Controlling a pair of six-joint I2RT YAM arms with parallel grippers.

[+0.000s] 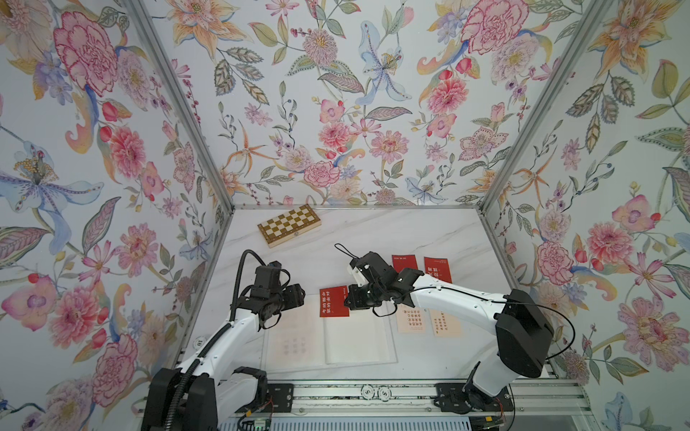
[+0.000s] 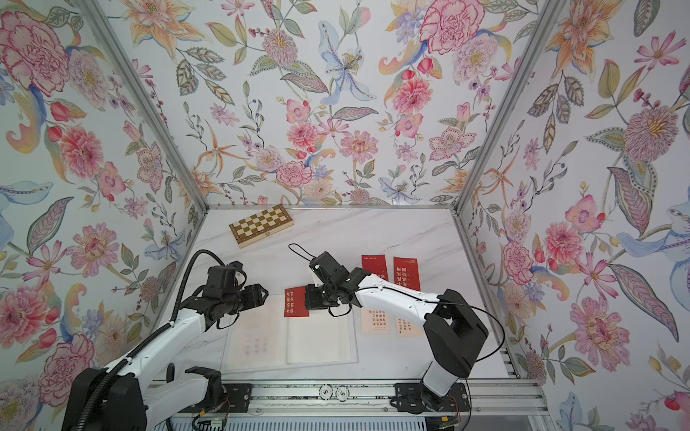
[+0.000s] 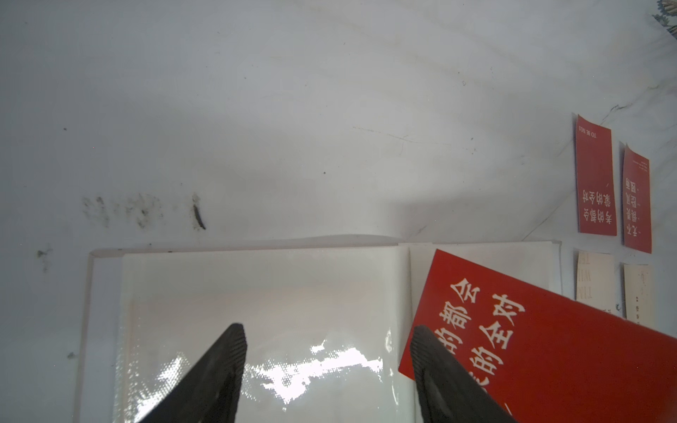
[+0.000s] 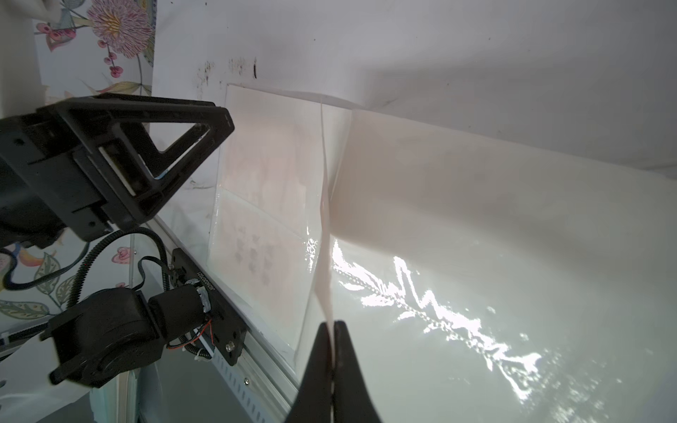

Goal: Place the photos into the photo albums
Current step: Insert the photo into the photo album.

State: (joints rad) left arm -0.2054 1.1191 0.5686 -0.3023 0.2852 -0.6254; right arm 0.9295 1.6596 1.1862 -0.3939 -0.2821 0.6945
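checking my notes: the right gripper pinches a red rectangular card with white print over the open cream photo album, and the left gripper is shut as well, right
Not quite: the left gripper is open, empty jaws apart in the left wrist view. The right gripper does pinch the red card over the open cream album.

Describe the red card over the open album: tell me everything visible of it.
The red card is a thin, stiff-looking rectangle with white Chinese characters in two columns on its upper face. The right hand is shut on one edge, holding it slightly tilted, print up, over the far end of the open album, beside the spine. Whether it touches the page cannot be told.
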